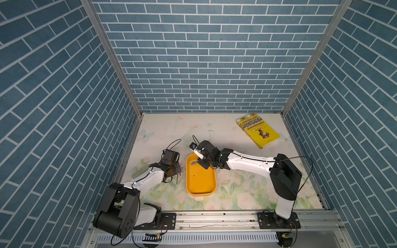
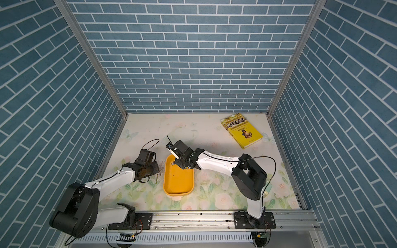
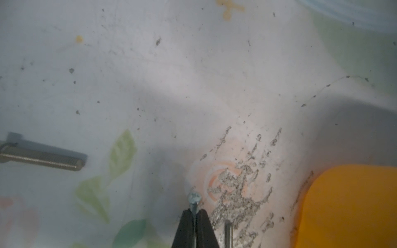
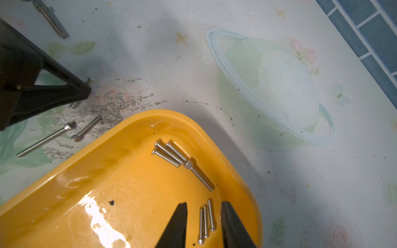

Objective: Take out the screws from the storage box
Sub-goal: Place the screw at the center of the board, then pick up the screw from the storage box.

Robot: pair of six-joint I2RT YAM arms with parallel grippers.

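Right tool (image 4: 203, 205) spread, straddling three slim screws (image 4: 205, 221) inside the storage box (image 4: 133, 182), four more just ahead. Left tool (image 3: 194, 212) pinches a small screw (image 3: 194, 199) over the worktop (image 3: 150, 85) beside the box. Book (image 1: 258, 131) cover text unreadable.

The left arm (image 1: 144, 179) and right arm (image 1: 249, 164) share glossy white shells between bulky black joint housings, thin black cables looping alongside, and tapered matte-black fingers (image 4: 176, 227) on the left hand (image 3: 195, 212) and right hand (image 4: 203, 203)
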